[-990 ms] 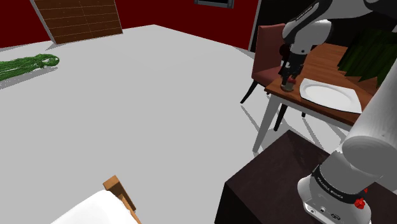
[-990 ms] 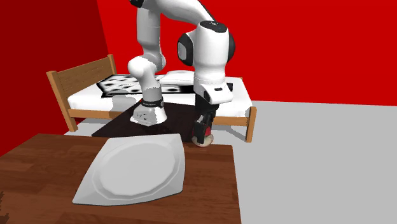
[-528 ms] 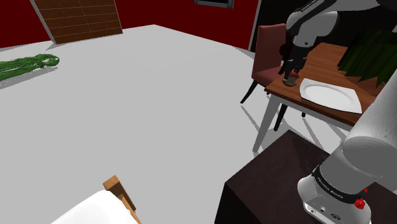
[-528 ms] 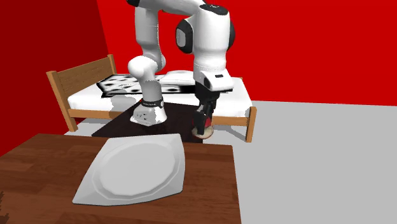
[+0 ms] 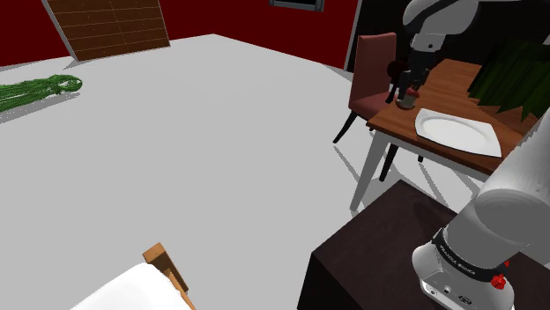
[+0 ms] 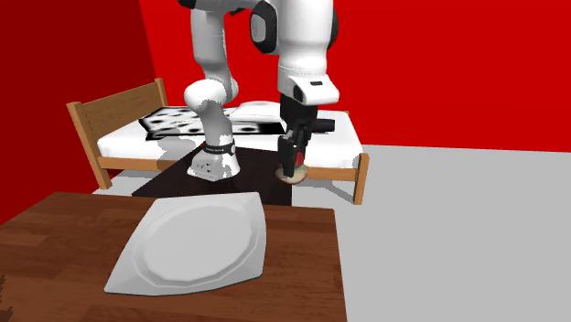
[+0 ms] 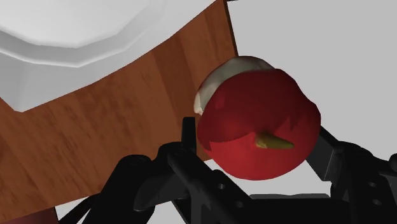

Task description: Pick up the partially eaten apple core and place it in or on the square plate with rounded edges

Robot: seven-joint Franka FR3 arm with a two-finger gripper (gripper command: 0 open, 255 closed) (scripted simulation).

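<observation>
The apple core (image 7: 257, 124) is red with a pale bitten side and a small stem. My gripper (image 7: 257, 145) is shut on it, one black finger on each side. In the shoulder view the gripper (image 5: 408, 91) holds the core (image 5: 406, 100) a little above the wooden table's (image 5: 443, 85) near corner, left of the white square plate (image 5: 457, 132). From the second exterior view the core (image 6: 291, 172) hangs in the gripper (image 6: 293, 163) beyond the table's far edge (image 6: 302, 274), above and right of the plate (image 6: 188, 245). The plate's rim (image 7: 70, 38) lies beside the core.
A dark red chair (image 5: 375, 66) stands against the table's left side in the shoulder view. A green plant (image 5: 516, 75) sits at the table's far side. The dark stand (image 5: 370, 255) is below. A bed (image 6: 128, 128) lies behind the arm.
The gripper has risen with the apple core in it, lifting it off the table's corner. The plate has not moved.
</observation>
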